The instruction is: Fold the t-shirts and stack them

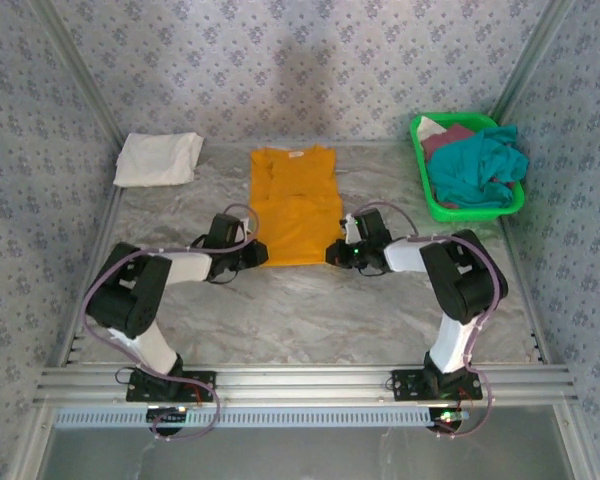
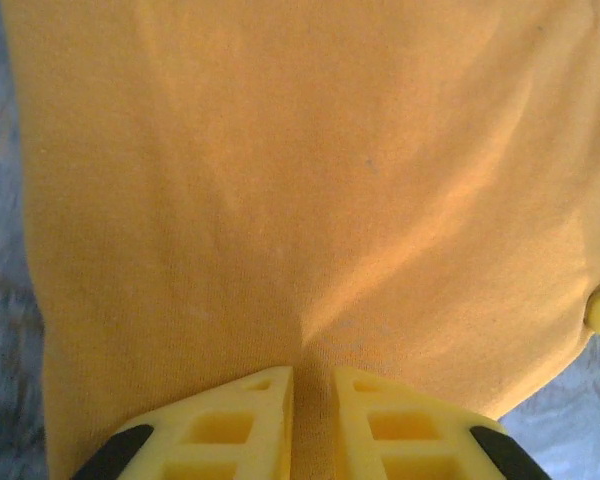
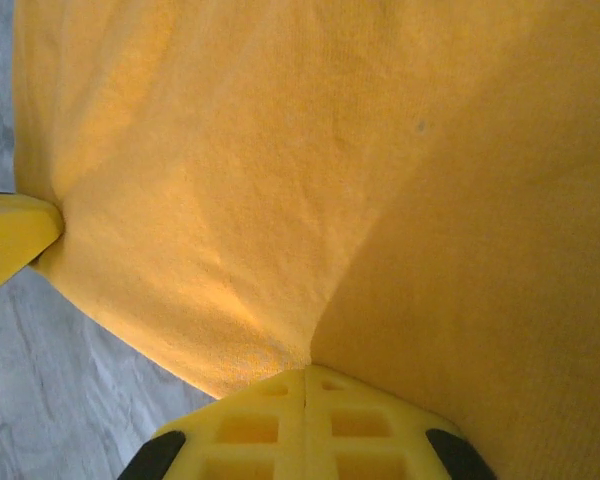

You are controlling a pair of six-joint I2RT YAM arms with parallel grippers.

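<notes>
Low in both wrist views, the left fingers (image 2: 255, 410) were slightly apart and the right fingers (image 3: 265, 415) pinched shut, each at a near hem corner of the mustard-orange t-shirt (image 1: 295, 205); lifting both together, level, toward the collar would likely fold it square. The top view added the layout: that shirt flat mid-frame on the surface (image 1: 310, 320), a white t-shirt (image 1: 158, 158) upper left, a teal t-shirt (image 1: 477, 170) in the basket (image 1: 470, 213) upper right.

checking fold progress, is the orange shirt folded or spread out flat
Partly folded: the orange shirt lies as a narrow rectangle on the table, no sleeves sticking out, with layers overlapping.
</notes>
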